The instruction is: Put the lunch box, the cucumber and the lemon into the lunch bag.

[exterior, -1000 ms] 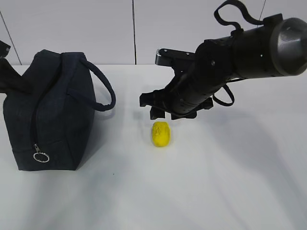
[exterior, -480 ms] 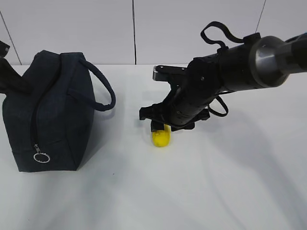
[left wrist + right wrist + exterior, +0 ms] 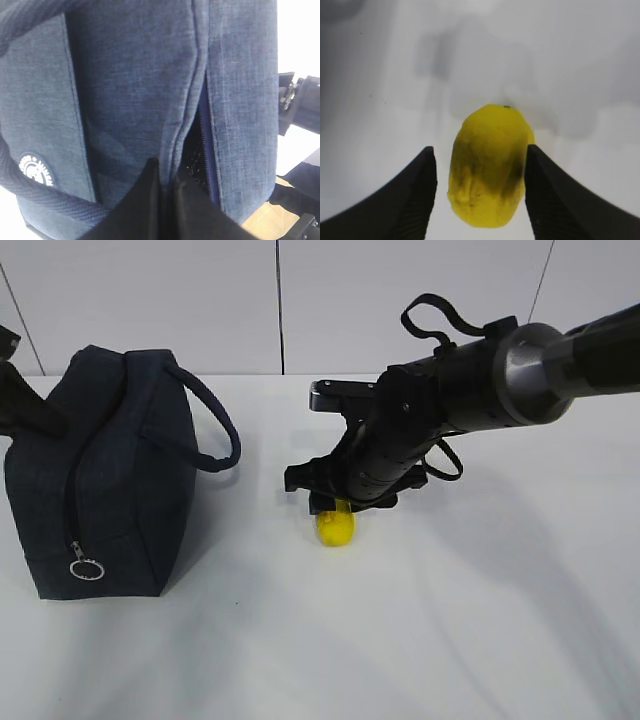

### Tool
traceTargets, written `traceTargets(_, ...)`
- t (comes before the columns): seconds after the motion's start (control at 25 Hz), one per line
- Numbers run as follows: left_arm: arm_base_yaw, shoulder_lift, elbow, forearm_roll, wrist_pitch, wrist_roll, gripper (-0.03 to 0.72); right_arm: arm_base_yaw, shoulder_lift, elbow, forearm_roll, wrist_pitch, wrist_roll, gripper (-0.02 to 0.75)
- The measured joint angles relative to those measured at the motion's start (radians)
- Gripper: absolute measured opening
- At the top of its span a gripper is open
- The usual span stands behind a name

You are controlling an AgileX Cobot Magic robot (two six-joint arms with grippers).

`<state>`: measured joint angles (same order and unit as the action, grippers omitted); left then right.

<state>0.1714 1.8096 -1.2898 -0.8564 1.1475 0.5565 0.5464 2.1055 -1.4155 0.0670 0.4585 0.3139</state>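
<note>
The lemon [image 3: 335, 527] lies on the white counter [image 3: 420, 630], right of the lunch bag [image 3: 100, 480] and well apart from it. In the right wrist view the lemon [image 3: 490, 165] sits lengthwise between the two dark fingers [image 3: 410, 195] of the right tool [image 3: 480, 192]. The fingers stand apart, one on each side of the fruit. The right finger looks to be touching the lemon's side or just beside it; a thin gap shows at the left finger. The lemon rests on the counter and is not lifted. In the exterior view the right tool [image 3: 332, 502] hangs low over the lemon, covering its top, with the arm slanting down from the upper right.

The lunch bag stands upright at the left of the counter, its zipper running down the near end to a metal ring pull [image 3: 86, 568]. One loop handle [image 3: 215, 425] droops toward the lemon's side. In the left wrist view the left tool [image 3: 167, 200] has its fingers together, pinched on the edge of the bag's fabric beside the zipper opening, which gapes a little. The round white logo [image 3: 36, 170] shows on the bag's side panel, with a handle strap crossing below it.
</note>
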Motion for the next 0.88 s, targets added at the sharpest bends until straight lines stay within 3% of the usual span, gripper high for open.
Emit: traceTargets(0.88, 0.000, 0.000, 0.000, -0.001, 0.000, 0.000, -0.001, 0.000, 0.015, -0.004, -0.032, 0.005, 0.014, 0.428)
